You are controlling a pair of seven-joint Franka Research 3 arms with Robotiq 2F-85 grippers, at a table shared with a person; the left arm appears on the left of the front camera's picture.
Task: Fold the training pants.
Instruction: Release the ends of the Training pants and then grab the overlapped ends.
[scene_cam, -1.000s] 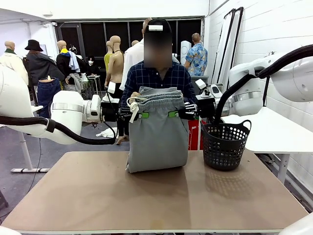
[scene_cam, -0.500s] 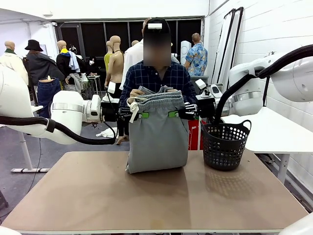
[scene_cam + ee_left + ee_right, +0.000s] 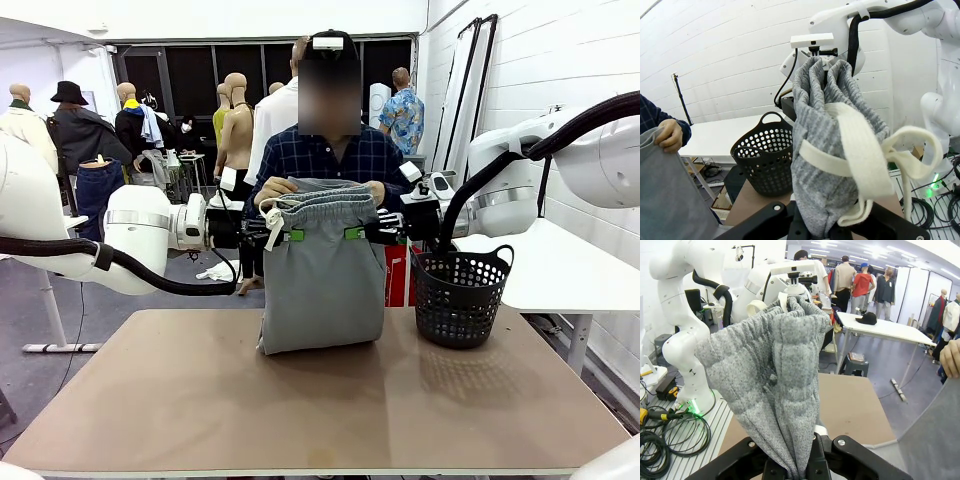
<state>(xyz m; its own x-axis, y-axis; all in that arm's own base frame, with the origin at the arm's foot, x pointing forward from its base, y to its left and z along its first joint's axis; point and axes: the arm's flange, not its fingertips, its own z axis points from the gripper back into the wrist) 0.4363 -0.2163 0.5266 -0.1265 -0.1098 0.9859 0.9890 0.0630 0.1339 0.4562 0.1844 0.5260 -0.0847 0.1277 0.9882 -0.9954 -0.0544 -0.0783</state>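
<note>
The table (image 3: 300,400) is carrying only the lower end of the training pants (image 3: 322,280), on its far half and a little left of the black basket (image 3: 460,295). The pants are hanging as a doubled grey panel, long axis upright. The ribbed waistband (image 3: 325,208) is running left to right along the top, and the bottom fold is resting on the tabletop.

The two arms are reaching in from opposite sides at one height, just under the waistband. The left gripper (image 3: 290,235) is pinching the left edge and the right gripper (image 3: 352,233) is pinching the right edge. Both sets of jaws are clamped shut on the cloth. Each wrist view is showing bunched grey jersey (image 3: 780,380) rising straight out from between the fingers.

So the garment is lying between the grippers, its width stretched along the line joining them and its length dropping away below.

On the far side, the person is holding the top edge with one hand at the left corner (image 3: 275,190) and the other at the right corner (image 3: 375,192). Both hands are just above the grippers and touching the cloth. They are nearer to the loose upper layer than either gripper is.

The white drawstring (image 3: 272,225) is dangling in a loop at the left corner, beside the left gripper's fingers.

Judging from this, the next fold is depending on lowering the top edge toward the near side while both grippers are moving level, so the panel is laying down flat along the near-far line.
</note>
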